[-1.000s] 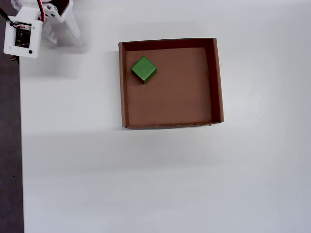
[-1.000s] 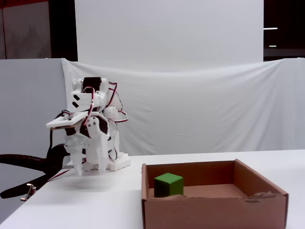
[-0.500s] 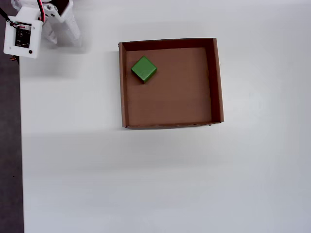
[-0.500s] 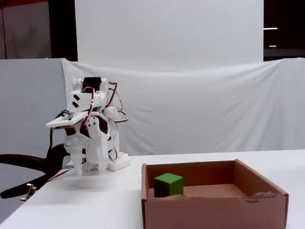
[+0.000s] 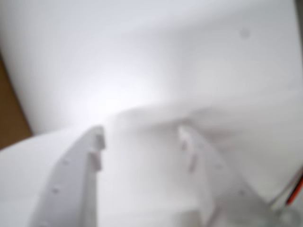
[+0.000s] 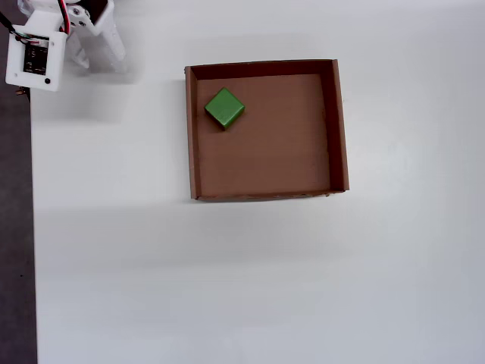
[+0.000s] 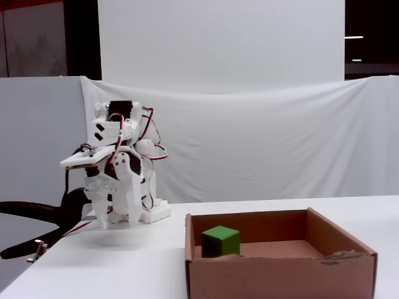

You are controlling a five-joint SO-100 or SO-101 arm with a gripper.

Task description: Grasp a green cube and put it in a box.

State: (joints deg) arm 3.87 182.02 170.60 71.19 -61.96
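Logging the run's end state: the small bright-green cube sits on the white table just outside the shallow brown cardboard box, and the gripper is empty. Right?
Not quite: the small bright-green cube sits inside the shallow brown cardboard box, near a corner, as the overhead view shows. The gripper is indeed empty.

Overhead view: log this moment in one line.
green cube: inside box, near a corner | end effector: empty, folded at base, apart from box | placement: looks done

The box (image 6: 339, 129) is plain brown cardboard, matt and slightly fibrous, with a ragged torn edge on its near wall in the fixed view. The green cube (image 6: 224, 108) has flat, matt faces — no shine. The table (image 6: 227, 288) is smooth, white and matt. The arm (image 7: 118, 168) looks like white moulded plastic — its gripper (image 5: 142, 142) too. A white cloth backdrop (image 7: 262, 143), softly creased, hangs behind.
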